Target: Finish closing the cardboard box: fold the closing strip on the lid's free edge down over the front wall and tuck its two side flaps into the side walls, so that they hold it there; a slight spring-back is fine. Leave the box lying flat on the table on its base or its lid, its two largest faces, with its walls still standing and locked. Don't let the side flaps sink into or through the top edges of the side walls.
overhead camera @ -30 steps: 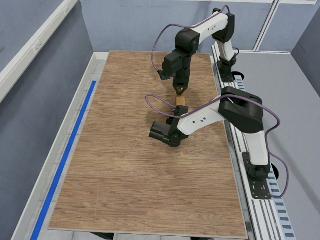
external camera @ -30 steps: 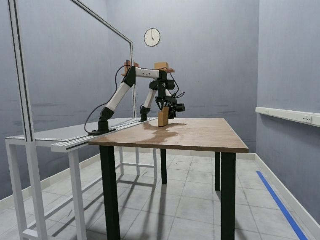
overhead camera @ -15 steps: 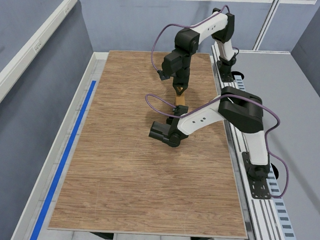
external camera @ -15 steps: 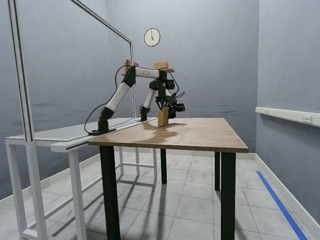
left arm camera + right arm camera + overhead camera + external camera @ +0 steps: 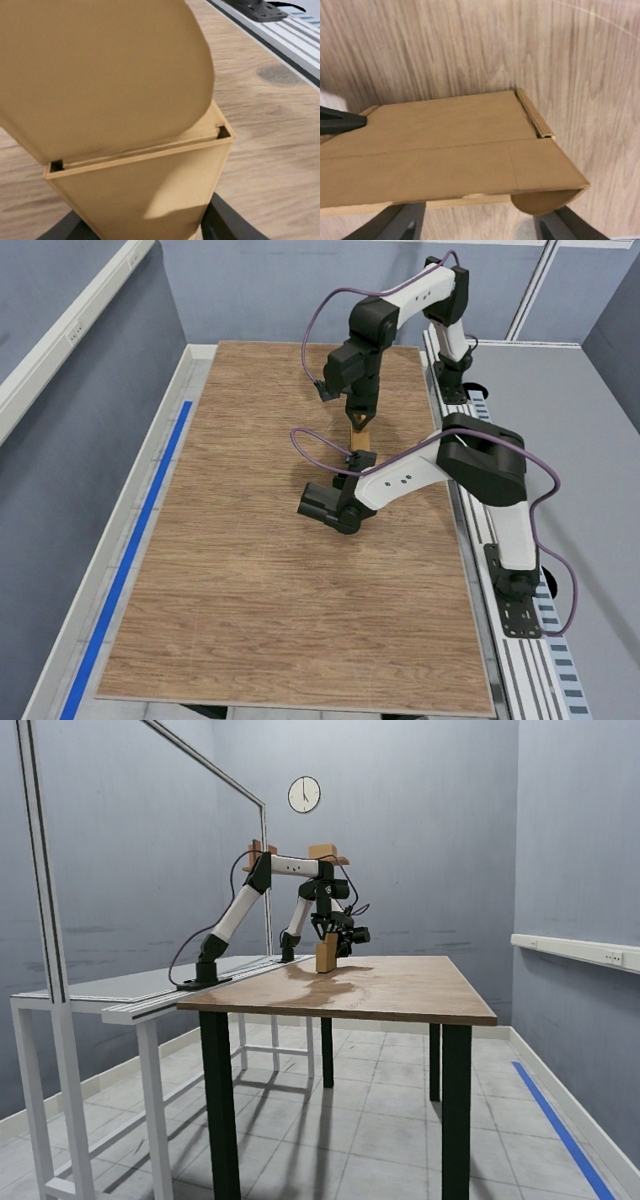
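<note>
The cardboard box (image 5: 360, 442) (image 5: 324, 957) stands upright on a narrow wall, not on a large face. In the right wrist view the large lid panel (image 5: 438, 122) continues into the closing strip (image 5: 417, 175), which sticks out past the fold. One side flap (image 5: 546, 203) bends down at its end. In the left wrist view a rounded side flap (image 5: 114, 72) stands outside the slotted side wall (image 5: 144, 186). My left gripper (image 5: 153, 195) is shut on the box, one finger along each large face. My right gripper (image 5: 358, 427) (image 5: 478, 193) is open above the box; its fingers are partly hidden behind the strip.
The wooden table (image 5: 248, 591) (image 5: 402, 983) carries the box near the arm side. The rail (image 5: 475, 509) with both arm bases runs beside it. The two grippers are close together, and the left arm hides part of the box in the top view.
</note>
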You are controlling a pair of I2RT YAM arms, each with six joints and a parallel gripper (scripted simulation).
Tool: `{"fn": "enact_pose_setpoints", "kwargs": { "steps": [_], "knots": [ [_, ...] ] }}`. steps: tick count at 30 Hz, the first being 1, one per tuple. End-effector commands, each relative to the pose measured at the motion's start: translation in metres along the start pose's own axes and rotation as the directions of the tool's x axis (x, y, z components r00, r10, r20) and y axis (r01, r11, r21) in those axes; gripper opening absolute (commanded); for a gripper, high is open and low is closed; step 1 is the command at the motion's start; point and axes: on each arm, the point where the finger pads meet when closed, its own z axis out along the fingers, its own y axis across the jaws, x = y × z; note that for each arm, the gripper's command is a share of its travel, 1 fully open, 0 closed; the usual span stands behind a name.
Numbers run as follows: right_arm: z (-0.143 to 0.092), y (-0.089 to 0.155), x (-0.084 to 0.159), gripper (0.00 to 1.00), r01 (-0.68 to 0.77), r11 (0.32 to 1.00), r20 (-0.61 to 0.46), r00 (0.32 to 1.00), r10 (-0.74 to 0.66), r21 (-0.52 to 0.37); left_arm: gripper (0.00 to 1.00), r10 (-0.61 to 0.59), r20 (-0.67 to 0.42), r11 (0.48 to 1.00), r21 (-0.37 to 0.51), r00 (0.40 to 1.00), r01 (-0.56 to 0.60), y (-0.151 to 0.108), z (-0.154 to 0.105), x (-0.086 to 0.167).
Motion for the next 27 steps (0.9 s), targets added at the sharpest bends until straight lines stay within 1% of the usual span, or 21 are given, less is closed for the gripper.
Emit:
{"fn": "enact_pose_setpoints", "kwargs": {
  "steps": [1,27],
  "knots": [
    [0.0043,0.0072,-0.0008,0.54,0.016,1.0,-0.006,1.0,-0.017,-0.007,0.45,0.055,0.01,0.998,-0.007,0.998,-0.055,-0.001,-0.0021,-0.0163],
    [0.0037,0.0074,-0.0013,0.54,0.025,1.0,-0.005,1.0,-0.025,-0.009,0.45,0.055,0.01,0.998,-0.007,0.998,-0.055,-0.001,-0.0021,-0.0163]
  ]
}}
